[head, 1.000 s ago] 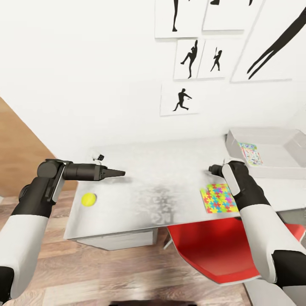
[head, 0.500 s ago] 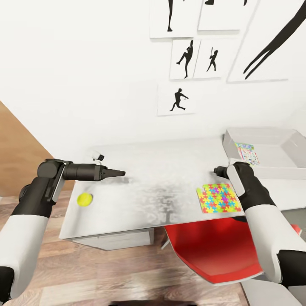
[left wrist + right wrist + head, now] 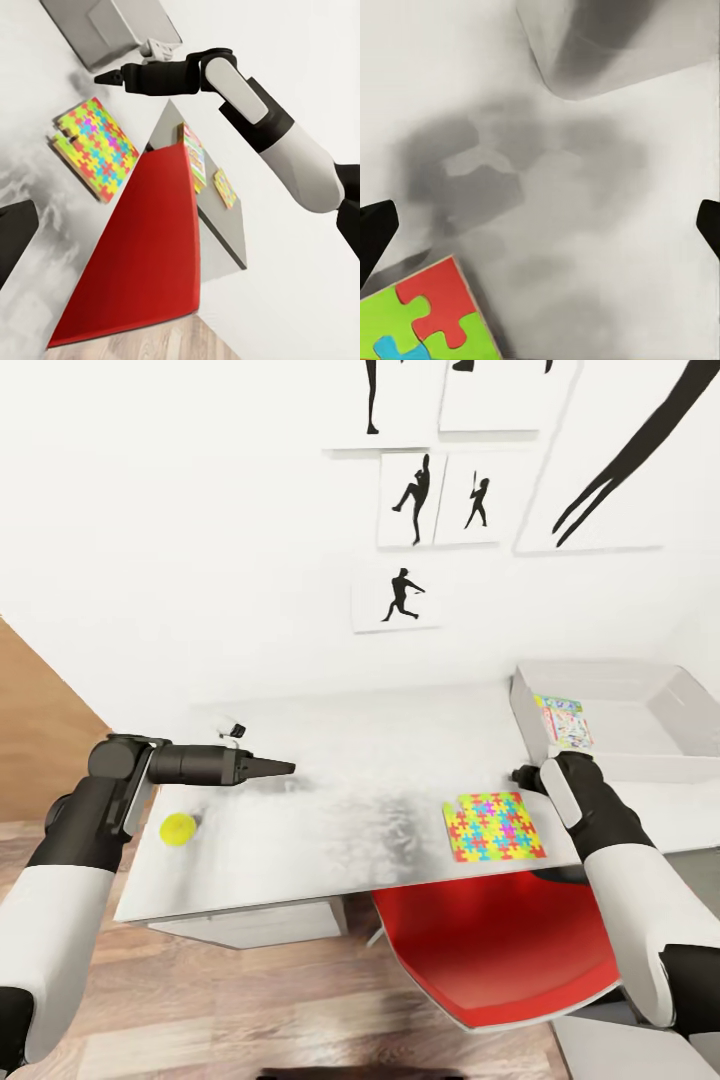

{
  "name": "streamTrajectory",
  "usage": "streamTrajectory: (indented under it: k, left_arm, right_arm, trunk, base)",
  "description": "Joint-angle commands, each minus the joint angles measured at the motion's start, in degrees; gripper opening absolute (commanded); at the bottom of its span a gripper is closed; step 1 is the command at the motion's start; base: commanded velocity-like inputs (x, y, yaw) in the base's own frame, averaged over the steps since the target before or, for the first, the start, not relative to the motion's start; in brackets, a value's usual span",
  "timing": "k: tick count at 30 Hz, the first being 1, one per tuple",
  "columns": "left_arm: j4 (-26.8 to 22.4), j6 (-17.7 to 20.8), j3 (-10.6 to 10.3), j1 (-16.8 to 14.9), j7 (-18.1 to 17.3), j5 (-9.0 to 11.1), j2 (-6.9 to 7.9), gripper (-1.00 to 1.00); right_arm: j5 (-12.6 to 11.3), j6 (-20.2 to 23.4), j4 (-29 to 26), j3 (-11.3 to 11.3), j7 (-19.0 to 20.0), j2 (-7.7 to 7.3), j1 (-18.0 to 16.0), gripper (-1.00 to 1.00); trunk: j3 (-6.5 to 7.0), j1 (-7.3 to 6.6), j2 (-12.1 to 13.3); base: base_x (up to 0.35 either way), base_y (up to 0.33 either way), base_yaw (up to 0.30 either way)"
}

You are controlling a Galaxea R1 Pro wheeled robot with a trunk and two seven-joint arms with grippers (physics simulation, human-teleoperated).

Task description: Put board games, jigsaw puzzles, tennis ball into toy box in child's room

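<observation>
A child's room with white walls, black silhouette sports posters (image 3: 398, 598) and a wood-plank floor (image 3: 250, 1000). A pale mottled grey table (image 3: 370, 800) stands against the wall, with a red chair (image 3: 500, 950) tucked under its front edge.

The left gripper (image 3: 285, 767) hovers over the table's left part, pointing toward the middle; its dark fingers come to a narrow point in the head view, but they are spread wide open and hold nothing. The tennis ball (image 3: 178, 828), small and yellow-green, lies on the table near its left edge, just below the left forearm and clear of the fingertips.

The right gripper (image 3: 520, 774) hangs low over the table's right part, just in front of the toy box's near left corner. In the right wrist view its two black fingertips (image 3: 375, 232) sit at opposite sides of the picture, spread wide, with bare tabletop between them. The jigsaw puzzle (image 3: 492, 826), a flat box covered in bright red, yellow, green and blue interlocking pieces, lies flat near the table's front edge, just beside the right gripper and not touching it; one corner of it shows in the right wrist view.

The toy box (image 3: 690, 705), a light grey open bin, rests at the table's back right. A flat box with a colourful printed lid (image 3: 562, 720) lies inside against its left wall; which toy it is cannot be told.
</observation>
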Motion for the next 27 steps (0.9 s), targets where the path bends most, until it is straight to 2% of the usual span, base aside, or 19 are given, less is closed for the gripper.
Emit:
streamTrajectory:
  k: [1,10,17,27]
  left_arm:
    - [0.00,0.61,-0.14,-0.05,-0.08,0.17,0.05,1.00]
    - [0.00,0.61,-0.15,-0.05,-0.08,0.18,0.03,1.00]
    - [0.03,0.61,-0.07,-0.05,-0.08,0.15,0.03,1.00]
    - [0.04,0.61,-0.06,-0.05,-0.08,0.14,0.03,1.00]
  right_arm:
    - [-0.60,0.12,-0.03,0.10,-0.46,-0.05,-0.03,1.00]
    - [-0.60,0.16,0.65,0.33,-0.42,-0.04,-0.03,1.00]
    - [-0.43,-0.27,4.58,0.31,-0.42,0.05,-0.03,1.00]
    - [-0.71,-0.51,5.33,0.47,0.37,0.32,-0.03,1.00]
  trunk:
    - [-0.09,0.03,-0.10]
    - [-0.09,0.03,-0.10]
    - [-0.09,0.03,-0.10]
    - [-0.09,0.03,-0.10]
  base:
    - [0.005,-0.223,0.000]
    - [0.010,-0.100,0.000]
    - [0.042,0.073,0.000]
    - [0.015,0.018,0.000]
